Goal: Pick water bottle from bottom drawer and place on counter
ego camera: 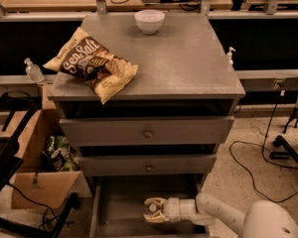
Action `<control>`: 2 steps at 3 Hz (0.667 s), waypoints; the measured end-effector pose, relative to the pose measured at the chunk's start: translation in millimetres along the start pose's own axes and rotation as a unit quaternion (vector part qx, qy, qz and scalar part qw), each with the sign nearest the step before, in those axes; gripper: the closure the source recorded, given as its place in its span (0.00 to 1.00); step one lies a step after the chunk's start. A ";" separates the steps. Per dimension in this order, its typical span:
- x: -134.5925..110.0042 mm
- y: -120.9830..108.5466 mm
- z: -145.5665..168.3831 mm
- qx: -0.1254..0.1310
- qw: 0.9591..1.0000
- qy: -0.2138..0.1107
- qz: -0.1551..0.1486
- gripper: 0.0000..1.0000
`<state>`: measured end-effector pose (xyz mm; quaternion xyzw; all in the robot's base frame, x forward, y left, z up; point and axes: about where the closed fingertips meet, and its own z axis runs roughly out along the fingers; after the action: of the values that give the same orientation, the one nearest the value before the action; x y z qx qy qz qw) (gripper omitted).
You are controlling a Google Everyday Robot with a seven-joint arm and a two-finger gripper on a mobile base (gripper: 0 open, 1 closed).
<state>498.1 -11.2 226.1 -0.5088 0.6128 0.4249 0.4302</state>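
Observation:
The bottom drawer (118, 208) is pulled out at the foot of the grey cabinet, and its bare floor shows to the left. My gripper (152, 210) reaches into it from the right on a white arm, low over the floor near the middle. Its fingers are closed. The water bottle's white cap shows between them in the dim drawer. The rest may be hidden by the gripper. The counter (188, 63) is the grey top of the cabinet above.
A white bowl (149, 21) stands at the counter's back and a chip bag (92, 63) lies at its left front edge. Two shut drawer fronts (147, 131) sit above the open drawer. A cardboard box (39, 187) stands on the left and cables (258, 157) lie on the right.

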 end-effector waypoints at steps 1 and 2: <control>-0.3 0.0 -0.1 0.000 1.000 0.000 0.000 1.00; -0.4 0.0 -0.1 0.000 1.000 0.000 0.000 1.00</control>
<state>498.1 -11.2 226.6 -0.5088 0.6128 0.4249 0.4302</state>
